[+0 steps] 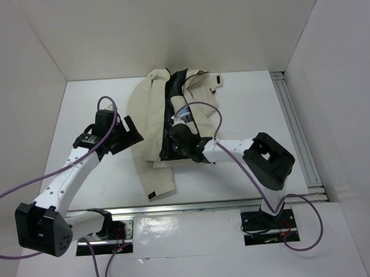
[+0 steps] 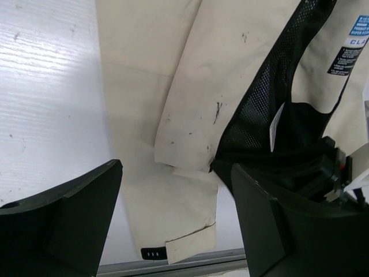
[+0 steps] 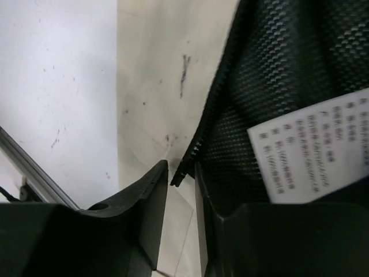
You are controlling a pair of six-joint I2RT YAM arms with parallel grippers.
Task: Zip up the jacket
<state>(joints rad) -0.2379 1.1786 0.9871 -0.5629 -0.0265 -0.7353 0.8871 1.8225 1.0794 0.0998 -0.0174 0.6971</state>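
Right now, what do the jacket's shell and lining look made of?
Shell: cream woven cloth, matte, maybe cotton or nylon; it creases crisply and shows smudges. Lining: black mesh, likely synthetic; open holes show.

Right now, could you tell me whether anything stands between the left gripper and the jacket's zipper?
No foreign object. Only cream fabric of the jacket itself lies between the open left gripper and the zipper edge, whose lower end sits between the fingers of the right gripper.

Cream jacket (image 1: 156,118) flat on table, front open (black mesh lining exposed)
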